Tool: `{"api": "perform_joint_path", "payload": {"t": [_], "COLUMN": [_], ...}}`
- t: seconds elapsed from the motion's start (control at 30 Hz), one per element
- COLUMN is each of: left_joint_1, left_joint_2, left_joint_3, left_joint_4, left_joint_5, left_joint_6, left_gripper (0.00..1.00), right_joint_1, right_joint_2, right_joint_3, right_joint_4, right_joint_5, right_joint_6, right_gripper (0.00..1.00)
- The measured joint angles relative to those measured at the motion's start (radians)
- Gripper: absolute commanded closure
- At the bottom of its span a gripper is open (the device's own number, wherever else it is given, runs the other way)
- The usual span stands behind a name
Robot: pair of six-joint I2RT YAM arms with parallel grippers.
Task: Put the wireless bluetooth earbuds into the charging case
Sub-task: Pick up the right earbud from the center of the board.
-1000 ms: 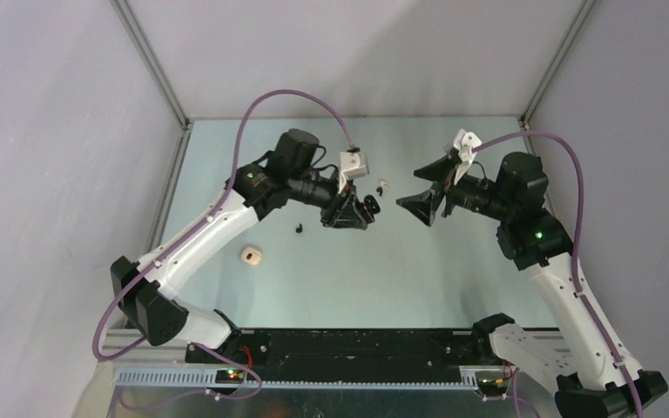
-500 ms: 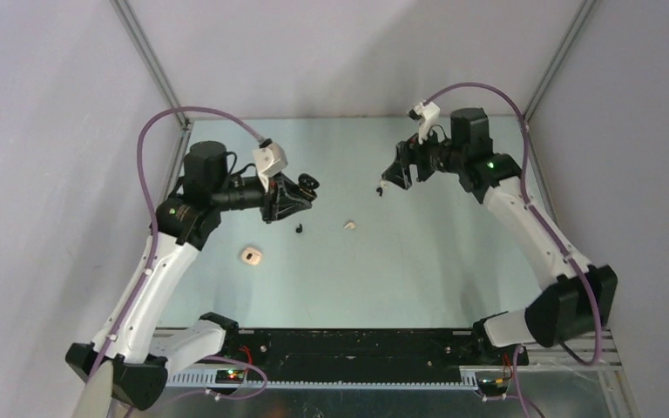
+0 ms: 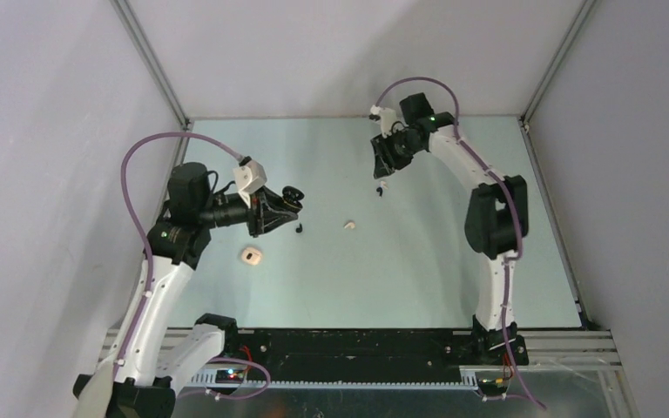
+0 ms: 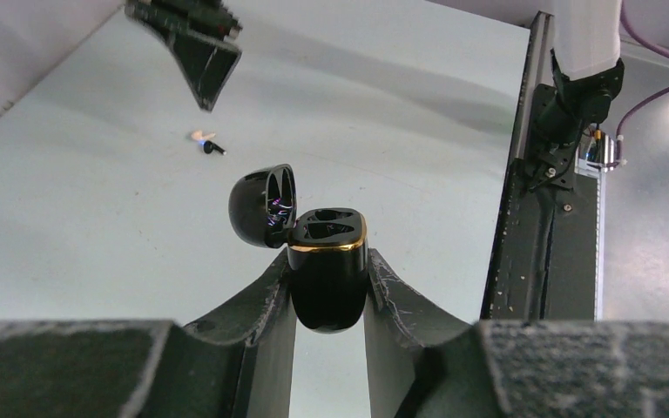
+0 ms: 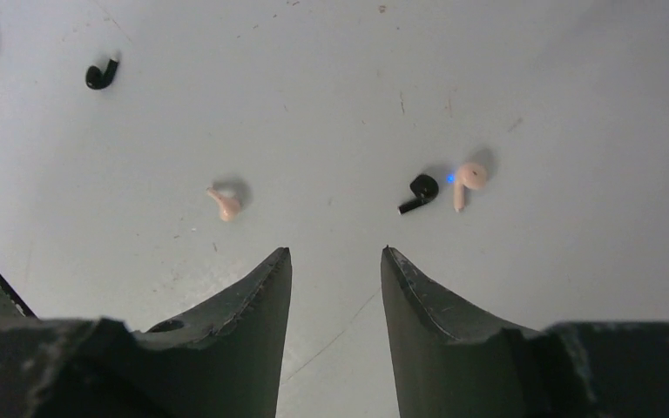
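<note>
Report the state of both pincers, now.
Left pincer: shut on the black case, its lid open.
Right pincer: open, holding nothing.

soft, even light, mild blur in the wrist views
the counter (image 3: 435, 261) is pale and evenly bright; the black earbud (image 5: 420, 192) and beige earbud (image 5: 469, 177) cast faint, blurred shadows. the glossy charging case (image 4: 327, 270) shows small coloured reflections inside its lid. the right gripper (image 5: 335, 257) looms dark and slightly soft at the frame's bottom.
</note>
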Motion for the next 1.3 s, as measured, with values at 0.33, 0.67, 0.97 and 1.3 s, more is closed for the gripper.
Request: {"api": "perform_joint_path", "payload": {"t": [0.33,0.67,0.97,1.3], "left_joint_1": [0.0,0.0,0.0,0.0], "left_joint_2": [-0.003,-0.003,-0.003,-0.003], "left_joint_3": [-0.037,-0.05,-0.068,-0.072], "left_joint_4": [0.04,0.067,0.1,0.113], "left_joint_5": [0.024,0.029,0.029,0.029], "left_joint_6": [-0.001,-0.009,-0.017,-0.021], "left_gripper": [1.0,1.0,1.0,1.0], "right_joint_1": [0.06,0.098,0.059,0.032], "right_joint_2": [0.247,0.34,0.371,0.398], "right_joint_3": [0.286,0.296,0.298,0.298], "right_joint_4": [-0.199,-0.19,-0.16,-0.151], "right_joint_5": [0.011,0.11,0.152,0.148], "right_joint_6": [-0.123,-0.086,-0.033,-0.005], "right_gripper": [0.56,0.52,0.49,0.5]}}
